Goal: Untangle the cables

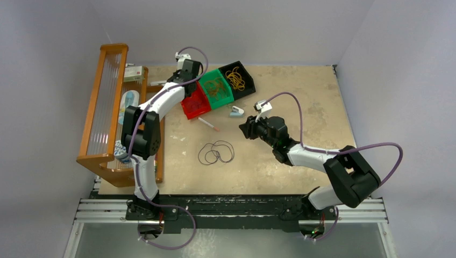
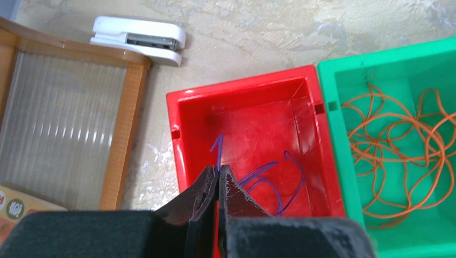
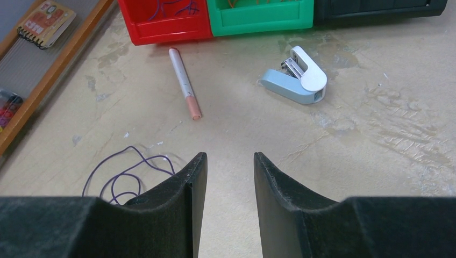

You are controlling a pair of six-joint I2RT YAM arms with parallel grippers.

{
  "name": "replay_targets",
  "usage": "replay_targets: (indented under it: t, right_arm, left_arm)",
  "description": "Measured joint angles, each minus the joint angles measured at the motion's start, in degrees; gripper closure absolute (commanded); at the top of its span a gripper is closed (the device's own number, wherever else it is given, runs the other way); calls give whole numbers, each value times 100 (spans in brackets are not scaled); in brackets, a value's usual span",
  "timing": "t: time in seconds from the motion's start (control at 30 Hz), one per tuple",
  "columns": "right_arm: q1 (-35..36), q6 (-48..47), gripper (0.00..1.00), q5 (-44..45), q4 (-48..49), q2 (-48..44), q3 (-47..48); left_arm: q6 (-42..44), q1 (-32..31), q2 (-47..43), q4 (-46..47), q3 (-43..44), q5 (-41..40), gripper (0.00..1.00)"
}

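My left gripper (image 2: 219, 167) is shut on the end of a thin purple cable (image 2: 279, 188) and holds it over the red bin (image 2: 188, 99). The rest of that cable loops inside the bin. In the top view the left gripper (image 1: 189, 87) hangs over the red bin (image 1: 200, 109) at the back left. A loose coil of purple cable (image 1: 216, 152) lies on the table's middle; it also shows in the right wrist view (image 3: 121, 174). My right gripper (image 3: 230, 156) is open and empty, to the right of that coil and above the table (image 1: 246, 129).
A green bin (image 1: 216, 88) holds orange cables and a black bin (image 1: 237, 78) holds yellow ones. A pen (image 1: 208, 124) and a blue-white stapler (image 1: 236, 111) lie near the bins. A white stapler (image 2: 139, 39) and a wooden rack (image 1: 105, 113) are at the left.
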Motion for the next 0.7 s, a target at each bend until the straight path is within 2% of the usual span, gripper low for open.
replay_targets:
  t: [0.37, 0.53, 0.7]
  right_arm:
    - [0, -37, 59, 0, 0, 0, 0]
    - [0, -37, 59, 0, 0, 0, 0]
    - [0, -44, 59, -4, 0, 0, 0]
  left_arm:
    - [457, 280, 267, 197, 984, 24, 100]
    - [560, 374, 267, 365, 907, 153, 100]
    - [546, 361, 267, 472, 459, 435, 100]
